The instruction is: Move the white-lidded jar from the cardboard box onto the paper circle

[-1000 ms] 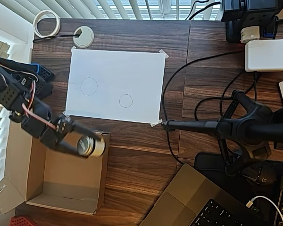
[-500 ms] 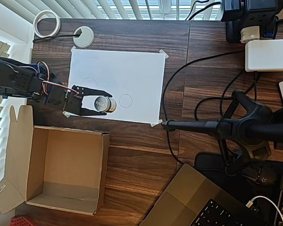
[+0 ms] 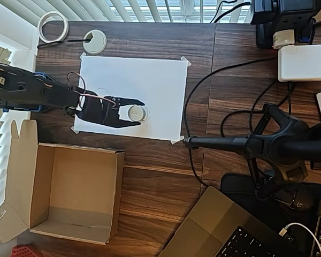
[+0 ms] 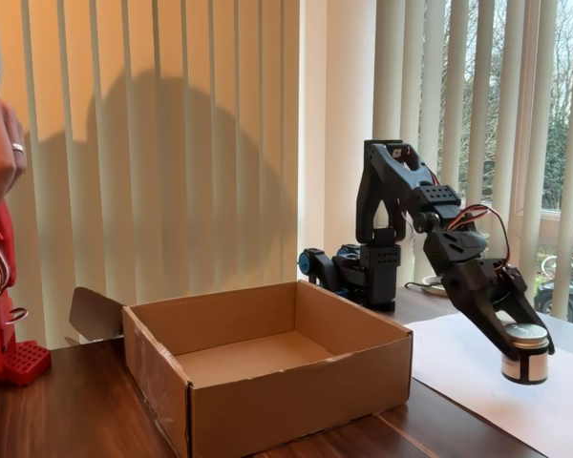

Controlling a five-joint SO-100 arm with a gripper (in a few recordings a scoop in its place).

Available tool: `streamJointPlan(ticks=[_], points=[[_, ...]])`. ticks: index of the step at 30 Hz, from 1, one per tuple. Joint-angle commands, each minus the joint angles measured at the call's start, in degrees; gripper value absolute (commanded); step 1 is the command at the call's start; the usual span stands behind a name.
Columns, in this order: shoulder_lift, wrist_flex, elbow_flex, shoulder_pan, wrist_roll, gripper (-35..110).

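Across the dark wood counter (image 3: 160,176), a white paper sheet (image 3: 150,80) is taped at its corners. At 11 o'clock from the sheet lie a white tape roll (image 3: 53,27) and a white grommet (image 3: 94,42). A black microphone stand (image 3: 246,143) and its cables (image 3: 203,85) occupy the 3 o'clock side, apart from the sheet. At 7 o'clock stands the cardboard box (image 3: 69,193), flaps open, interior bare.

The black arm (image 3: 32,93) reaches from 9 o'clock across the sheet. In the fixed view the arm folds downward, gripper (image 4: 525,348) angled steeply. The fingers (image 3: 125,100) are clamped around the white-lidded jar (image 3: 136,113), held upright over the sheet at the paper circle, whose outline the jar covers. Whether the jar base touches the paper cannot be determined.
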State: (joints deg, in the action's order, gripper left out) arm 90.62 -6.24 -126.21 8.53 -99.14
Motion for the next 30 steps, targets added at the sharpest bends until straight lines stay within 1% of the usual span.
streamJointPlan(ticks=[1, 13, 30], points=[[1.8, 1.7, 4.3, 0.4, -1.2, 2], [3.3, 1.9, -2.2, 0.7, -2.4, 2], [0.8, 2.0, -2.0, 0.8, -2.8, 2]])
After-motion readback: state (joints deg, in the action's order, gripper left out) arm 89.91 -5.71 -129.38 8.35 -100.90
